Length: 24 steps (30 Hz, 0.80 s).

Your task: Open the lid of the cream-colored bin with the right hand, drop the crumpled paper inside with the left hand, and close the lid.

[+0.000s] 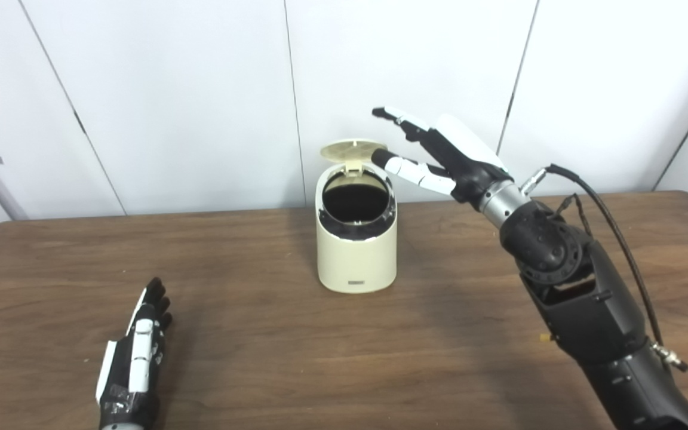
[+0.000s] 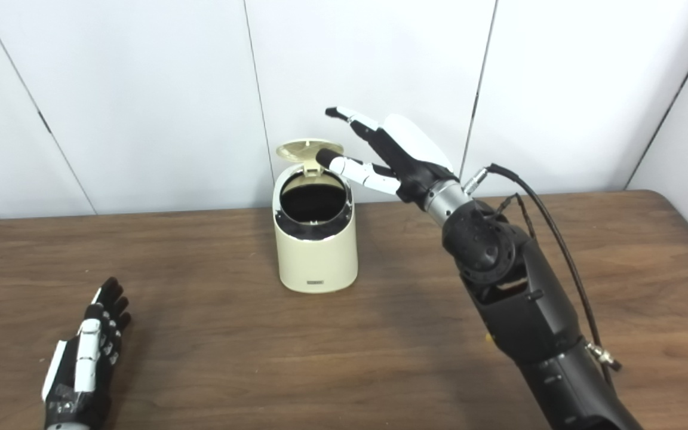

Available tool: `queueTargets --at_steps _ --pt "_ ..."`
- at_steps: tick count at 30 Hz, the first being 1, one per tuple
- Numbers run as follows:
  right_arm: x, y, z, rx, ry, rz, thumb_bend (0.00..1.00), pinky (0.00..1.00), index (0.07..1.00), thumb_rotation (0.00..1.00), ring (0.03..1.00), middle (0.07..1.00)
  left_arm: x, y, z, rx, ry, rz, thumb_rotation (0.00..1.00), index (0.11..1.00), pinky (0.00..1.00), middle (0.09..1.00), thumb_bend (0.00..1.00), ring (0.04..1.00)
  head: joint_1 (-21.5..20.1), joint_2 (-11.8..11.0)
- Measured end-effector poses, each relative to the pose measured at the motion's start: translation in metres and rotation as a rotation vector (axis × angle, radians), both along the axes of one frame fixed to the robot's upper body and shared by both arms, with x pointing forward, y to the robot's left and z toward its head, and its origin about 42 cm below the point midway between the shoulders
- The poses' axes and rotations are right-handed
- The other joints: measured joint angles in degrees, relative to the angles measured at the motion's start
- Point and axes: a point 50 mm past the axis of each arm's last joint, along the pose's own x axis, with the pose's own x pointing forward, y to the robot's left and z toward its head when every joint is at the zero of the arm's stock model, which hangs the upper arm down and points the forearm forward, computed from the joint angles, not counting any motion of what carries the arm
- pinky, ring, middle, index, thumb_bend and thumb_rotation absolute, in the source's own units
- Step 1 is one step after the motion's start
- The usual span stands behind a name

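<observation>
Cream-colored bin (image 1: 356,251) at frame centre, lid (image 1: 353,150) up.
Right robot hand (image 1: 439,152), fingers spread and empty, beside the lid; left robot hand (image 1: 135,352) flat, empty, lower left on desk (image 1: 260,358).

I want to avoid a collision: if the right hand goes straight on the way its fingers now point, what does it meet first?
Probably the raised lid of the cream-colored bin. The open right hand points left, its lower finger already at the lid's edge. Contact cannot be confirmed, as depth is unclear.
</observation>
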Motion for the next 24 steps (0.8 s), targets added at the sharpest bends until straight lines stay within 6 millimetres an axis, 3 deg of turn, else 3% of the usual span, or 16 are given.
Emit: queueTargets --at_steps 13,24 --pt "0.008 -0.001 0.009 -0.132 0.006 0.004 0.60 0.91 0.906 1.00 0.980 0.938 0.000 -0.001 0.000 -0.004 -0.002 0.000 0.93 1.000 1.00 1.000 0.48 1.000 0.44 0.44" --pt "0.008 -0.005 0.016 -0.208 0.024 0.019 0.62 0.87 0.897 1.00 0.971 0.927 0.000 -0.002 0.000 -0.006 -0.003 -0.001 0.92 1.000 1.00 1.000 0.48 1.000 0.35 0.97"
